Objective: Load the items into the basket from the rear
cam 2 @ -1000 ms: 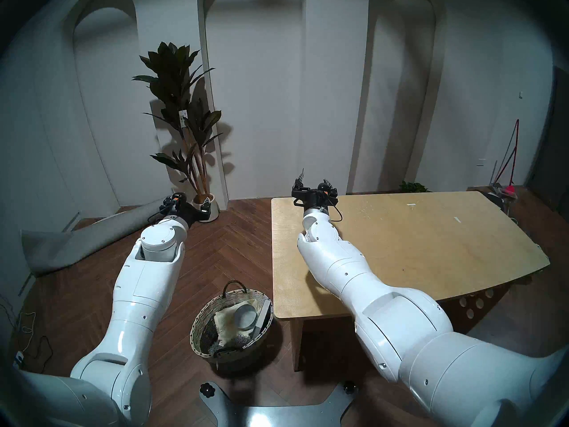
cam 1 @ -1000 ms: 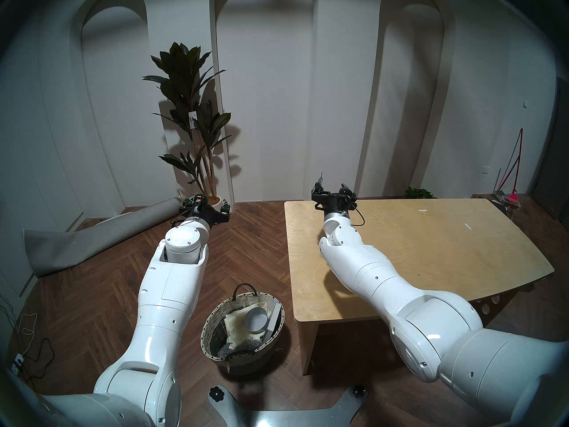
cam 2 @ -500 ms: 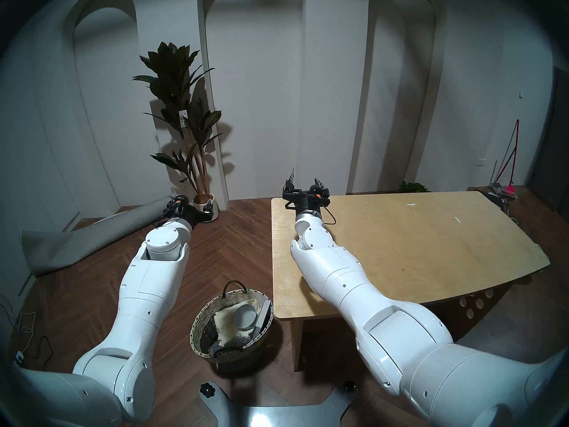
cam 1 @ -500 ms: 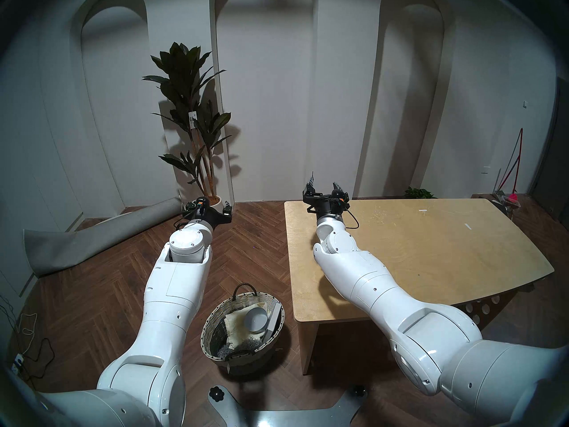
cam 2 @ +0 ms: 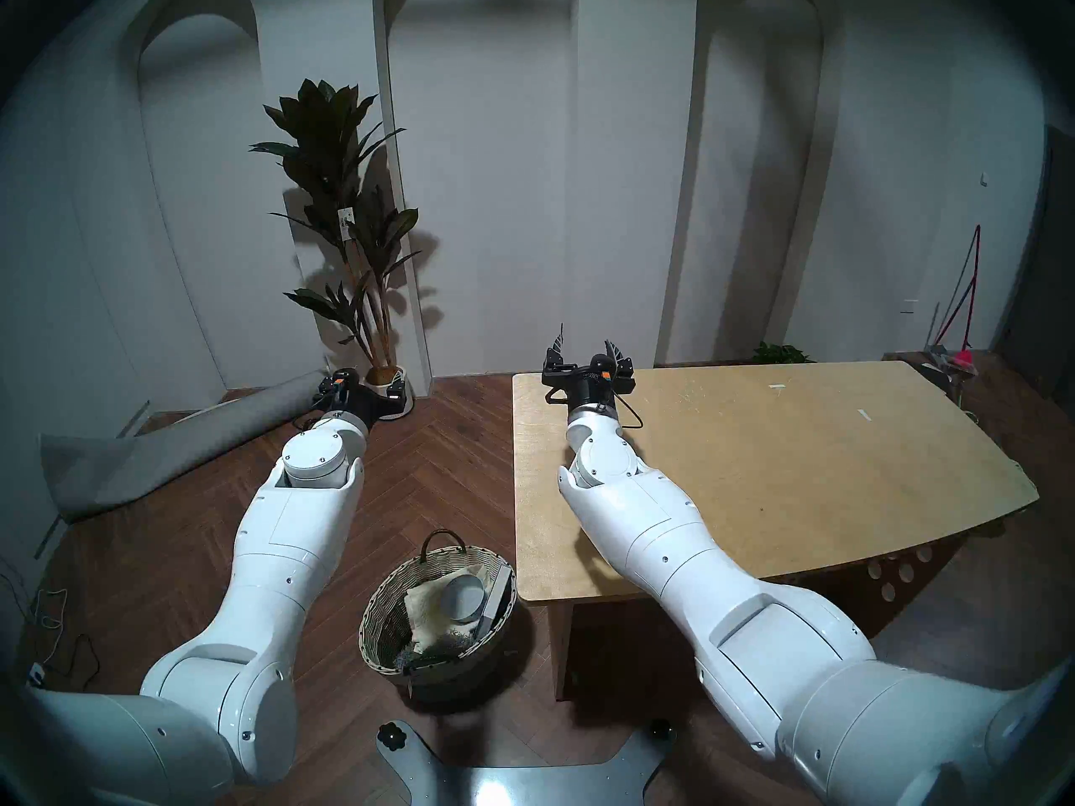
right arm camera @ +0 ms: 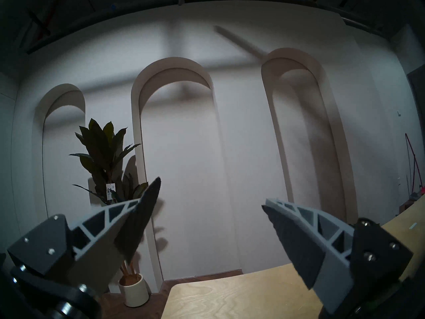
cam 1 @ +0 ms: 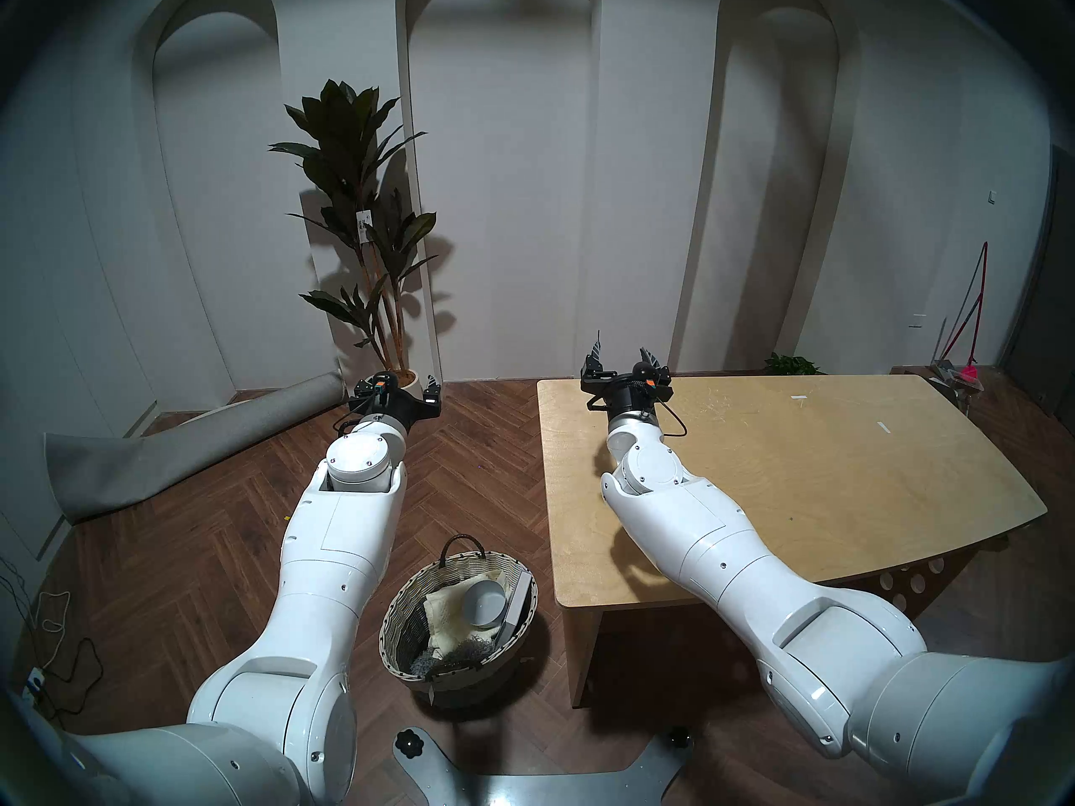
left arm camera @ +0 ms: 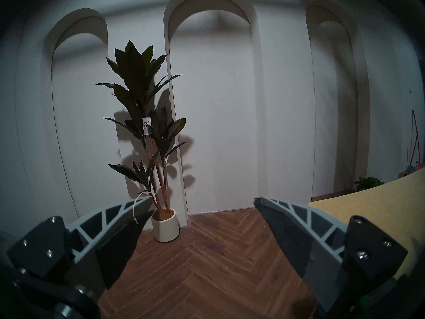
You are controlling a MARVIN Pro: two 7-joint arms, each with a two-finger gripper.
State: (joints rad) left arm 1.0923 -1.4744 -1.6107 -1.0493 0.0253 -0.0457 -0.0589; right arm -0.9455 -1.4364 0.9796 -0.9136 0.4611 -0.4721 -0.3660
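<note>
**Basket loaded, both arms held up and empty**

While both arms reach forward, the head views show the basket [cam 1: 459, 616] on the floor between them, just beside the table [cam 1: 814, 473]. Inside it the bowl [cam 1: 484, 604] lies tilted on the towel [cam 1: 445, 613], so the soft cloth cushions it. No bread loaf can be made out, perhaps it is buried. The table top carries nothing to pick, so loading looks finished.

From the left wrist, the left end effector [left arm camera: 202, 201] is open and empty, pointing at the potted plant [left arm camera: 142, 127]; the basket is not seen here.

From the right wrist, the right end effector [right arm camera: 210, 196] is also open and empty, above the table edge, aimed at the wall.
</note>
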